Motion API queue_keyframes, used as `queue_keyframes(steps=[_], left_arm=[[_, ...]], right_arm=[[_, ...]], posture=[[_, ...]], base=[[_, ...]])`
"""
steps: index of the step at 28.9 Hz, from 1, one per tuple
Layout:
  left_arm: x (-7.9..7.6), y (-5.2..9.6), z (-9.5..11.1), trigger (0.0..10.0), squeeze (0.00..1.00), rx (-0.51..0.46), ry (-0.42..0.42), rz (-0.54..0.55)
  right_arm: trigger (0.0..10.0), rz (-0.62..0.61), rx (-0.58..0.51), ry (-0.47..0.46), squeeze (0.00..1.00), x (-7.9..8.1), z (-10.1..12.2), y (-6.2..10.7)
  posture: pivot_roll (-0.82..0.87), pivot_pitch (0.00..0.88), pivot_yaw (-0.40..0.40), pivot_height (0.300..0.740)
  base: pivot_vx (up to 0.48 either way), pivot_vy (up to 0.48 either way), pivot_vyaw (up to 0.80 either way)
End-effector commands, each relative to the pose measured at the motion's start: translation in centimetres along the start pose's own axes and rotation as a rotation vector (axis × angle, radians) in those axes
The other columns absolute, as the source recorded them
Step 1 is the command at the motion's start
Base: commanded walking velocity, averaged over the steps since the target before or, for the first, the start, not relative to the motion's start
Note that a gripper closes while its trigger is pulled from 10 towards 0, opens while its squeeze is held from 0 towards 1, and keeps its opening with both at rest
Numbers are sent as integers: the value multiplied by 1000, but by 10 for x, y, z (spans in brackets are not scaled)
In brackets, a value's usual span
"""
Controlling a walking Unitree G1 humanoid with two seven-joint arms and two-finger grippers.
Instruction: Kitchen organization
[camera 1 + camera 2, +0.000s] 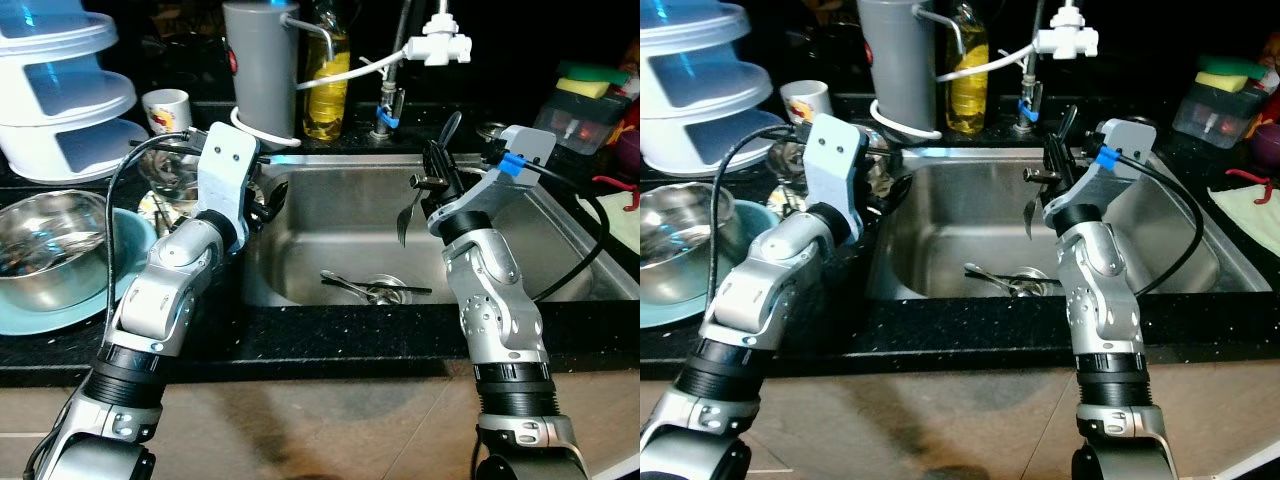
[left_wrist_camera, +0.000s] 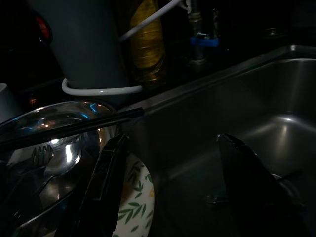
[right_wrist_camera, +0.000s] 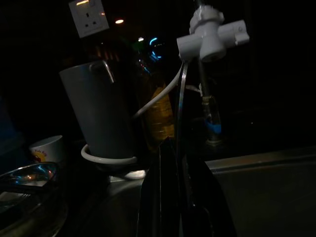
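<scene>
Black counter [image 1: 330,335], steel sink [image 1: 330,215], dark kitchen

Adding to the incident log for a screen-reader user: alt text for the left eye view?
Right end effector holds a fork above a steel sink, where more cutlery lies at the drain. Left end effector is open at the sink's left rim, beside a steel bowl on a blue plate. Behind stand a grey jug, an oil bottle and a tap.

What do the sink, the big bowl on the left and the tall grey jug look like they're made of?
Sink: brushed stainless steel, judging by its dull grey sheen. Bowl: polished steel, going by its mirror-like reflections. Jug: matte grey with no reflections, probably plastic or coated metal.
</scene>
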State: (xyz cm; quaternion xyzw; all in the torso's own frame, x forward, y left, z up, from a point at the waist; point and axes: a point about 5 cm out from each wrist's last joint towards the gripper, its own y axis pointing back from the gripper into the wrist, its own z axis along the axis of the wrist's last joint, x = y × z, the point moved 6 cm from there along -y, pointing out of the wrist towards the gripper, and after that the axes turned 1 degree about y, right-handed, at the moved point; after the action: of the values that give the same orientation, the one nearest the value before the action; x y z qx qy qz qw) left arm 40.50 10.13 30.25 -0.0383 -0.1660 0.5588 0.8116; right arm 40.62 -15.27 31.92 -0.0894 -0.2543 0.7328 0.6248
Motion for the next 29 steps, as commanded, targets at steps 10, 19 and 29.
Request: queue_keyframes(steps=[10, 19, 29], left_arm=[[-29, -12, -15, 10000, 0, 70, -109, -182], [-24, -23, -11, 10000, 0, 79, -199, -224], [-33, 9, -21, 10000, 0, 139, -332, -512]], right_arm=[[10000, 89, 118, 293, 0, -10, -26, -14], [10000, 187, 213, 378, 0, -8, -43, -35], [10000, 379, 451, 558, 0, 5, -103, -20]], posture=[[-54, 158, -8, 740], [-43, 198, 7, 740], [3, 243, -13, 740]], base=[[0, 0, 0], [0, 0, 0], [0, 0, 0]])
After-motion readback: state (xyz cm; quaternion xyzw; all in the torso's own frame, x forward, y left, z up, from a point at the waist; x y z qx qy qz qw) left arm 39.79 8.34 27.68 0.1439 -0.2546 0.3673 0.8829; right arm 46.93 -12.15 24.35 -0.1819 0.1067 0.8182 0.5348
